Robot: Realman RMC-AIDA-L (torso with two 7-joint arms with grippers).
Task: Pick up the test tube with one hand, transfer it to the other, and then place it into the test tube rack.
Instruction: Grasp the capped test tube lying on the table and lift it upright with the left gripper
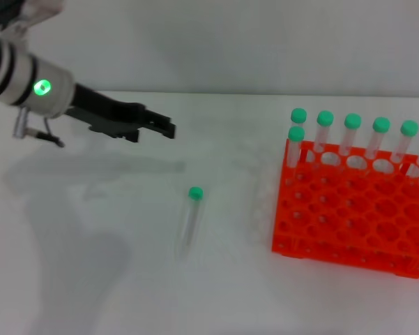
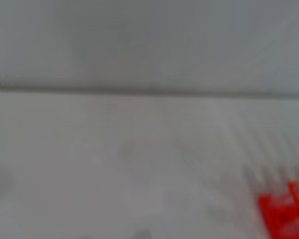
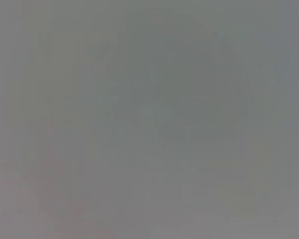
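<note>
Green-capped clear test tube (image 1: 190, 218) lies mid-bench, untouched; the left gripper (image 1: 164, 127) hovers near the bench's far left corner, its opening unclear. Orange test tube rack (image 1: 352, 216) stands at the right edge.

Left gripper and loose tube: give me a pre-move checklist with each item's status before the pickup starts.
1. Test tube free to grasp: ok. It lies flat on the table, green cap pointing away from the robot, nothing touching it.
2. Left gripper lined up over the tube: not ok. It hangs in the air, to the left of the tube and farther from the robot.
3. Left gripper empty: ok, nothing held.
4. Fingers open enough: cannot tell.
5. Test tube rack has free holes: ok. Capped tubes fill only its far row and the left end of the next.
6. Right gripper ready for the handover: cannot tell; no view shows it.
</note>
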